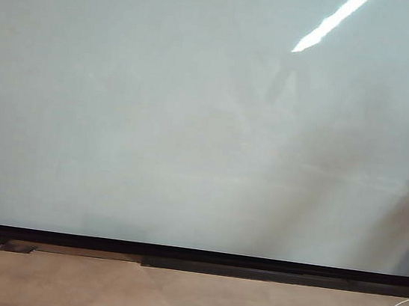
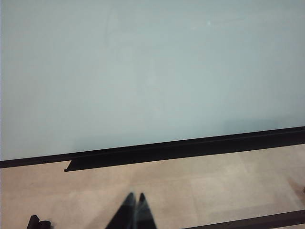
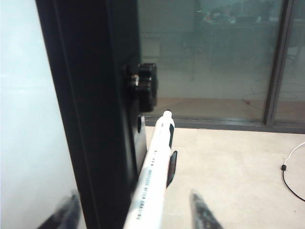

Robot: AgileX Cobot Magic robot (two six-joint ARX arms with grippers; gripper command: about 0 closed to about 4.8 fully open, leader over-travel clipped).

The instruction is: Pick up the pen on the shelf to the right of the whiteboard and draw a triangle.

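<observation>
Pale grey board: the whiteboard (image 1: 194,114) fills nearly all of your exterior view, glossy and bare. No triangle on it yet, so drawing has not begun.
Black frame: a thin dark bottom edge (image 1: 191,255) runs along the lower part of that view, floor below it. Neither arm shows here.
Left gripper: the left gripper (image 2: 135,199) sits at the bottom centre of the left wrist view, its two dark tips pressed together, nothing between them. It hangs over the floor, well short of the board. You can leave this arm out.
Stand post: in the right wrist view, a black upright (image 3: 90,114) crosses the left half of the frame, with a knob (image 3: 144,87) on it at upper centre.
Pen: the pen (image 3: 155,179) is the white stick with printed lettering, lying against a dark holder (image 3: 171,168) beside that post. Its long axis runs from the bottom centre of the frame up toward the middle, pointing away from the camera.
Right gripper: the right gripper (image 3: 132,213) has one blurred finger at lower left and one at lower right, standing apart, and the pen lies between them, nearer the right one. No contact that I can see.
Next call: the right arm is plainly the one for this. As I read it, you close across the barrel, square to that long axis.
</observation>
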